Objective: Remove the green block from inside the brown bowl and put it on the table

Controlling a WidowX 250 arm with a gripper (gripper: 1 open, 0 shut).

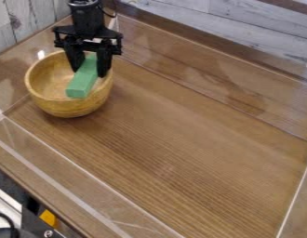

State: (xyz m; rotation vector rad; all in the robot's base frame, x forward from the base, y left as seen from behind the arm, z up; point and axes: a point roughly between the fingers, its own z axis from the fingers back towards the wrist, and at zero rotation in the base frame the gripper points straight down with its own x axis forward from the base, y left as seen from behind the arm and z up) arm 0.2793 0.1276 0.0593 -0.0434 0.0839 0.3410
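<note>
The tool (pixel 87 61) is closed on the block (pixel 83 76), at the far side of the bowl (pixel 71 85). The block is green, elongated and flat-faced. It is tilted, its upper end between the fingers and its lower end reaching down over the interior of the bowl. Whether that lower end touches the bowl cannot be determined from this view. The arm (pixel 86 16), black, comes in from beyond the bowl and partly covers its far rim. The bowl is round, light brown and upright, with its opening facing up. It rests on the surface (pixel 193 139), which is brown wood grain and extends from the bowl to the right of the view and toward the camera. Below the bowl in the view, past the near-left edge of the surface, are dark items, too cropped to identify, and a small yellow part (pixel 48 218).
</note>
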